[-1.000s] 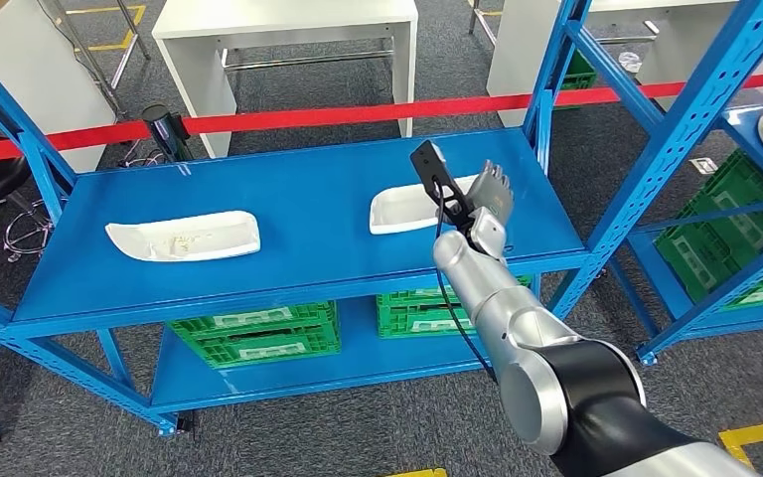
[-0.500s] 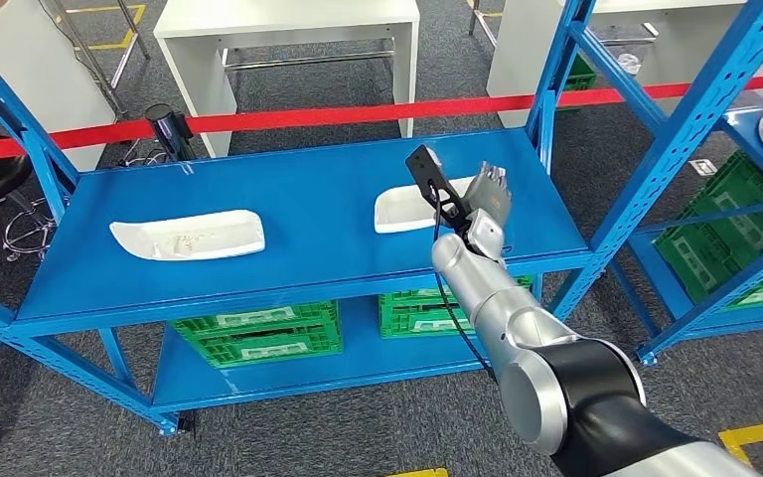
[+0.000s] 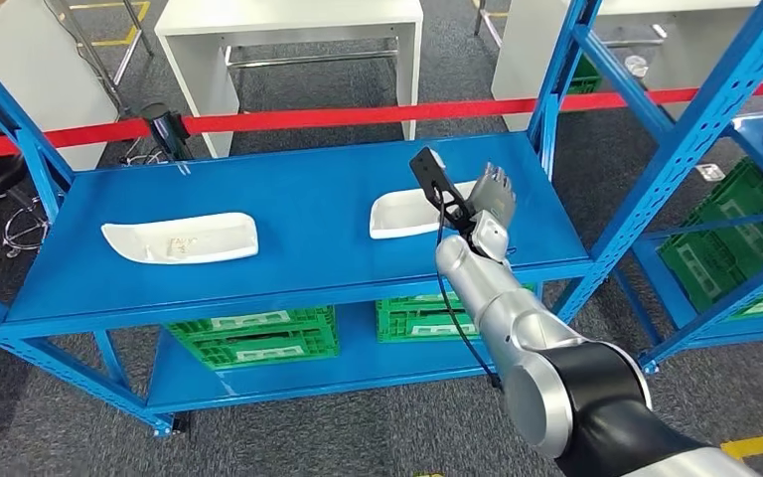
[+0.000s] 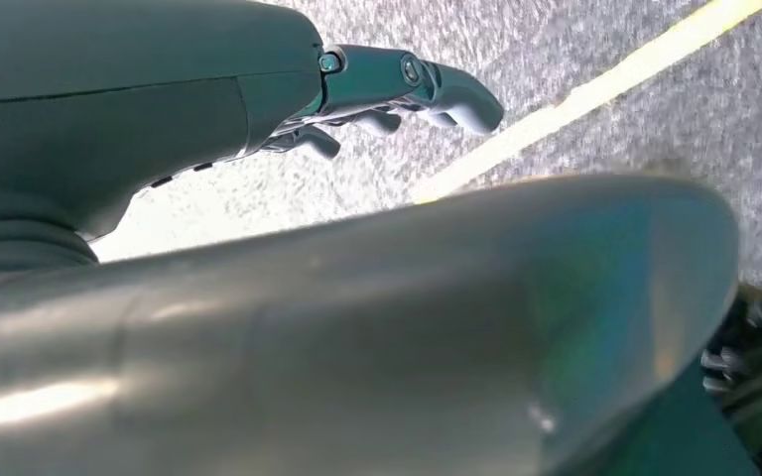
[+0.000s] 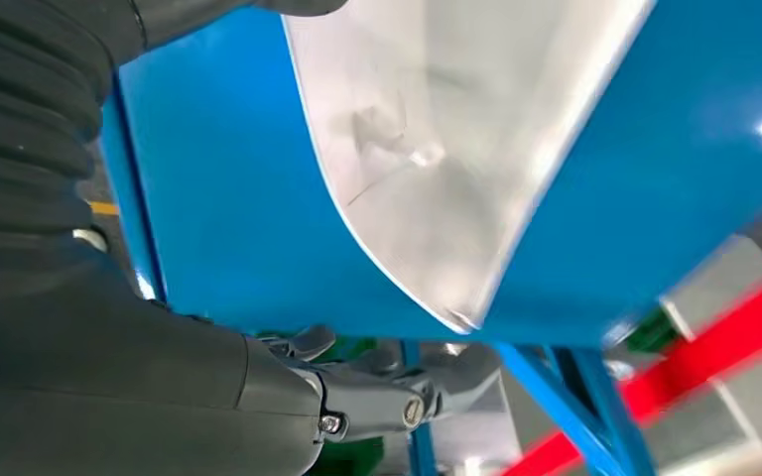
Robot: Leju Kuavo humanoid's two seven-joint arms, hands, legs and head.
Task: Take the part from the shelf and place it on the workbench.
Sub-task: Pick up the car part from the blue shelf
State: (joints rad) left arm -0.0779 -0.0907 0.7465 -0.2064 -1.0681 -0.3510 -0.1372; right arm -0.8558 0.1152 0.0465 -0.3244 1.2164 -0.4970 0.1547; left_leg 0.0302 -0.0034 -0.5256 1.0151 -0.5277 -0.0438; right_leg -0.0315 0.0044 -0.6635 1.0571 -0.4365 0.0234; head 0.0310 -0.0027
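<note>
Above the blue shelf (image 3: pixel 288 214), the right hand (image 3: pixel 490 199) hovers at the near white tray (image 3: pixel 407 212), fingers (image 5: pixel 397 387) loosely apart, holding nothing. Far tray (image 3: pixel 181 238) carries small specks; the part cannot be identified.

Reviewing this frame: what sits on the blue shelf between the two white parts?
Nothing: in the head view, bare blue shelf separates the left white part from the right white part, where the right hand reaches.

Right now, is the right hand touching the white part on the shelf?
Cannot tell. In the head view the right hand overlaps the white part; the right wrist view shows no plain contact or gap.
</note>
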